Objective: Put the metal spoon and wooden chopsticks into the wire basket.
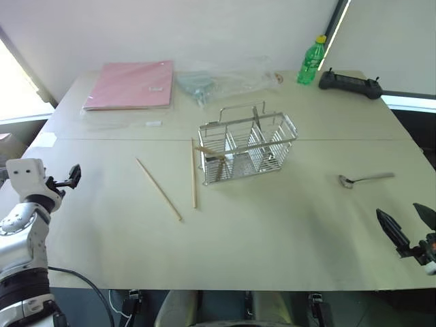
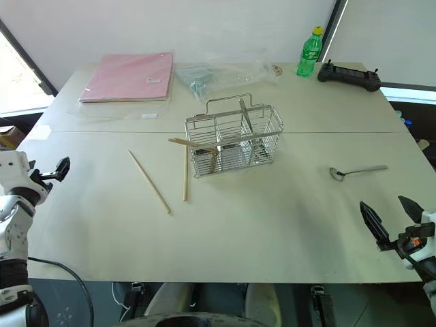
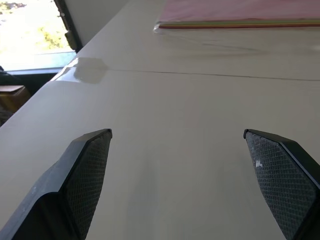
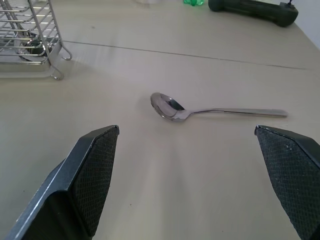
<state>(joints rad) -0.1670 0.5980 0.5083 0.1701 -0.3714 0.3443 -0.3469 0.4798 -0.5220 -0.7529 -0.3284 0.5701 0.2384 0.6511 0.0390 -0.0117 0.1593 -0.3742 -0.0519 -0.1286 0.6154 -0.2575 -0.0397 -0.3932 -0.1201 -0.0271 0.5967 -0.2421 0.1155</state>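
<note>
One wire basket (image 1: 248, 145) stands near the middle of the table (image 1: 272, 231), with an upright loop handle and several compartments. Three wooden chopsticks show: two lie flat on the table to the left of the basket, one slanted (image 1: 159, 189) and one nearly straight (image 1: 194, 173) just beside the basket's left end, and a third (image 2: 193, 144) rests across the basket's left end, tilted and poking out past the wire. One metal spoon (image 1: 366, 178) lies on the table well to the right of the basket, bowl toward the basket and handle pointing away. At the far edge sit one pink folder (image 1: 131, 84), one clear plastic bag (image 1: 221, 82), one green bottle (image 1: 311, 60) and one black controller (image 1: 350, 84). The left gripper (image 3: 177, 182) hovers level over bare table at the left edge, jaws spread wide and empty. The right gripper (image 4: 192, 180) hangs level near the right edge, jaws equally wide, empty, with the spoon lying ahead between its fingers (image 4: 95, 175).
</note>
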